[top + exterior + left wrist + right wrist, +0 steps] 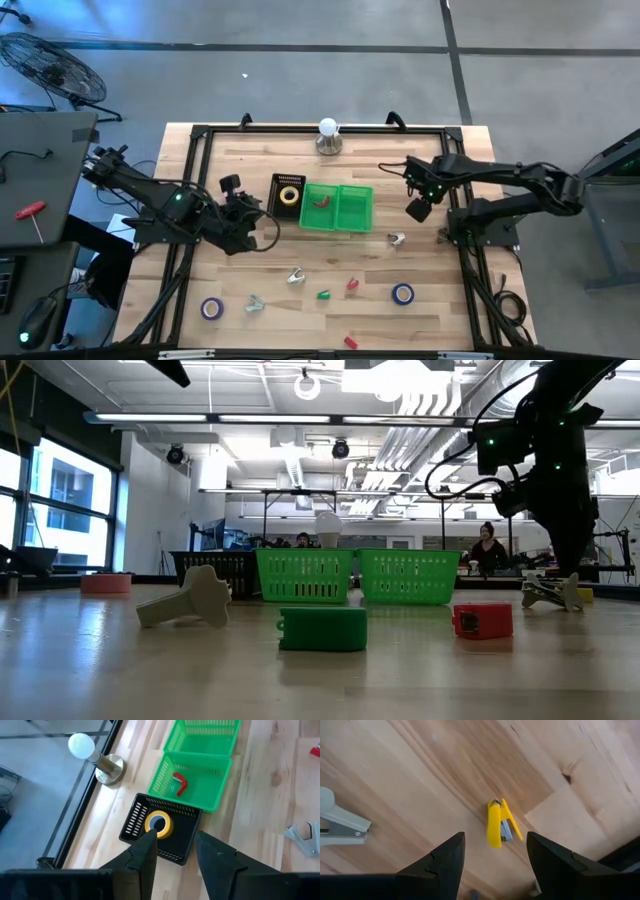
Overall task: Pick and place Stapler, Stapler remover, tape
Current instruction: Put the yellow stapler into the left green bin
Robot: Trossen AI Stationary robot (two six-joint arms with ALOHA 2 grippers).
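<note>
A grey concrete floor [330,85] crossed by dark seams surrounds the wooden table [440,320]. A black standing fan [50,68] sits on the floor beyond the table's far left corner. From table height, the room is a wide workshop: tall windows [60,510] admit daylight on one side, long strip lights [250,418] and exposed white pipes [420,430] run across the ceiling, and a person [489,548] sits far behind.
</note>
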